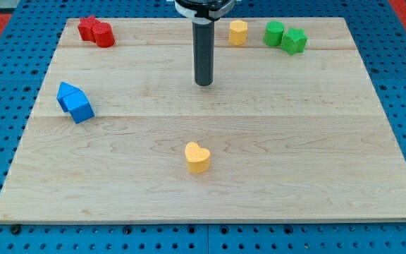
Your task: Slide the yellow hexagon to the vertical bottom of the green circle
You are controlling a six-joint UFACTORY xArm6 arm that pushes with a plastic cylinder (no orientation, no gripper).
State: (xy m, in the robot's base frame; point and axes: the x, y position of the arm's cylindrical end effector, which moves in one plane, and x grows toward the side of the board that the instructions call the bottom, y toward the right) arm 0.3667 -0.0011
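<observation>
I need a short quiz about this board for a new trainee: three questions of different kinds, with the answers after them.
1. True or false: my tip touches the yellow hexagon.
2. Which block stands right beside the green circle? A) the green star B) the yellow heart C) a red block
3. Fill in: the two blue blocks lie near the view's ____ edge of the wooden board.

Key
1. False: the tip stands apart from it, toward the view's left and bottom.
2. A
3. left
</observation>
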